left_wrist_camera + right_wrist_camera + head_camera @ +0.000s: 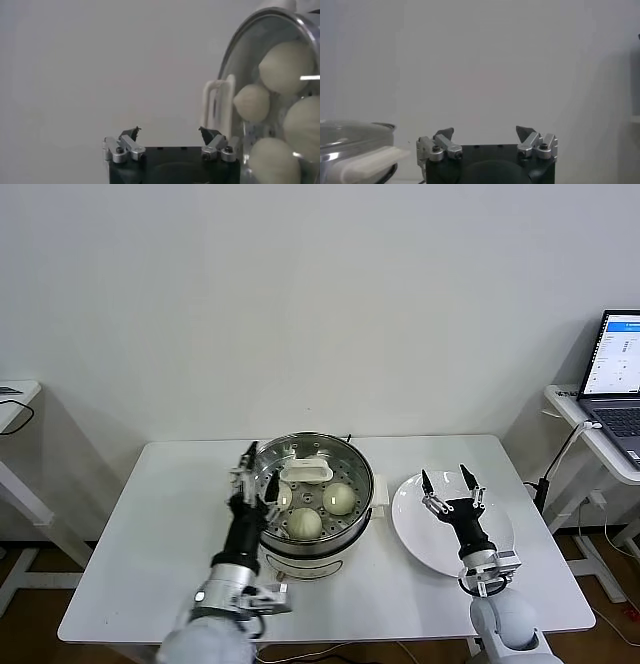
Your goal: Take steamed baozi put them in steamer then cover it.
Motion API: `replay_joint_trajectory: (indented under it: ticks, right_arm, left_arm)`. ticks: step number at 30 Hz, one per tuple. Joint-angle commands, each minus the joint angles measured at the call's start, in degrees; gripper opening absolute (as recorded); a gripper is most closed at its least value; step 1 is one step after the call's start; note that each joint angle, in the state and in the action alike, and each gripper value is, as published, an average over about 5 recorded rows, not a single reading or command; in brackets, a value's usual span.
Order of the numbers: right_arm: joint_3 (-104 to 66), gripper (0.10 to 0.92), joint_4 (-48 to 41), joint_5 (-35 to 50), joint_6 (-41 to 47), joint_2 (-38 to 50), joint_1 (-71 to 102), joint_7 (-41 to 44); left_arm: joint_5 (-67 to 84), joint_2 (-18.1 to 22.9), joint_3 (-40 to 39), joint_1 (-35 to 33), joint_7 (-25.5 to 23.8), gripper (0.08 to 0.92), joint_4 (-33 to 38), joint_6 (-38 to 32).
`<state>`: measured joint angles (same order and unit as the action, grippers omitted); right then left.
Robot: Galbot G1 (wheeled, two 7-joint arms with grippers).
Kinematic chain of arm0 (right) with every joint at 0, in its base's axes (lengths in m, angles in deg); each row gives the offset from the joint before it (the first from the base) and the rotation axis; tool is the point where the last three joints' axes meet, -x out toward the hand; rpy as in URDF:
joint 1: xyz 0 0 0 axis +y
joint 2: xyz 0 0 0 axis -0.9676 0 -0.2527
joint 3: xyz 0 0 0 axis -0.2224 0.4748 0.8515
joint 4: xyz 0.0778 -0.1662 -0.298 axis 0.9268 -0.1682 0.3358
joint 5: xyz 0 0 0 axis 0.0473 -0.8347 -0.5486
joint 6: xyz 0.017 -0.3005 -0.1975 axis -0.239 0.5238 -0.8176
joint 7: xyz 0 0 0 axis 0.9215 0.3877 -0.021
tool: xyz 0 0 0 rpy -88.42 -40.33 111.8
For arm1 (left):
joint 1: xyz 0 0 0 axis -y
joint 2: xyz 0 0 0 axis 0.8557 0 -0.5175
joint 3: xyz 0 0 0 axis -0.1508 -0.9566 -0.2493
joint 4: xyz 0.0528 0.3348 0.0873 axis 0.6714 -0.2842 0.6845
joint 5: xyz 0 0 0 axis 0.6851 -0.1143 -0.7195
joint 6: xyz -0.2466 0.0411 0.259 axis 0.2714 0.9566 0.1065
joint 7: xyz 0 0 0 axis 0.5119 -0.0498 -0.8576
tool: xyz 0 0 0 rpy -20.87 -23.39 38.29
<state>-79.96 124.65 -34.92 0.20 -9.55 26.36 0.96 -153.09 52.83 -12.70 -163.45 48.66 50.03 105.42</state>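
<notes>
Left gripper (258, 467) jaws spread wide, holding nothing, sitting at the left rim of the steamer (362, 502), fingers pointing up past the rim; in the left wrist view its two fingertips (131, 133) stand well apart with bare wall between them. Right gripper (446, 481) also spread wide, empty, hovering over the white plate (420, 539) to the right of the steamer; plate has nothing on it. Steamer sits mid-table on its cream pot base (300, 569), clear glass lid (345, 459) with white handle (305, 473) already resting on top. Steamed baozi (304, 523) are inside the basket under the lid, three seen clearly from the head view, four visible through the glass in the left wrist view (286, 60). Lid edge and handle show at the side of the right wrist view (355, 134). White table (150, 534) carries everything. Laptop (618, 374) open on a side desk at far right.
</notes>
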Motion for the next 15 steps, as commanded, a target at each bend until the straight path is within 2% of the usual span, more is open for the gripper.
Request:
replay_joint_trajectory:
  ticks: [1, 7, 15]
  right_arm:
    - [-1.0, 0.823, 3.7, -0.1, 4.1, 0.3, 0.4, -0.3]
    - [-1.6, 0.823, 6.2, -0.2, 5.9, 0.3, 1.0, -0.6]
    - [-2.0, 0.823, 7.5, 0.1, 6.7, 0.3, 1.6, -0.6]
  left_arm:
    - [47.3, 6.1, 30.8, -13.1, 7.6, 0.823, 1.3, -28.0]
    - [50.6, 11.1, 34.3, -15.0, 5.5, 0.823, -2.1, -32.0]
    - [50.9, 13.4, 33.4, -15.3, 5.2, 0.823, -4.1, -33.6]
